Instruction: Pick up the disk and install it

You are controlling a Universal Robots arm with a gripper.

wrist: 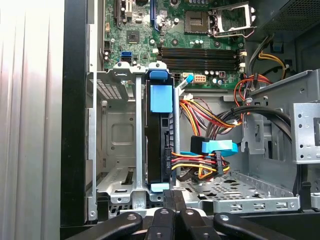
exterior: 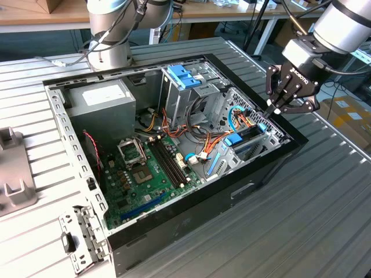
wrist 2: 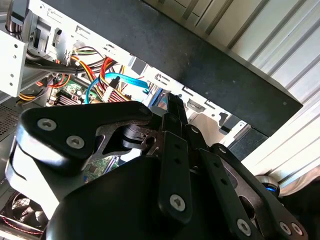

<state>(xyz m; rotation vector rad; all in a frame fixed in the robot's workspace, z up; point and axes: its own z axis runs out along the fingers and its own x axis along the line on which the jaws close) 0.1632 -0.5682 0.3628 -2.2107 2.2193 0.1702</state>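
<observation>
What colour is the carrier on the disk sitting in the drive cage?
Bright blue, clearest in the first wrist view on the disk standing upright in the cage.

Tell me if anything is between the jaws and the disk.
Nothing visible. In the first wrist view the gripper, jaws together, sits right at the near end of the disk, which stands in the drive cage; the cables lie beside it.

Blue-framed disk (wrist: 159,145), upright, seated in bay
</observation>
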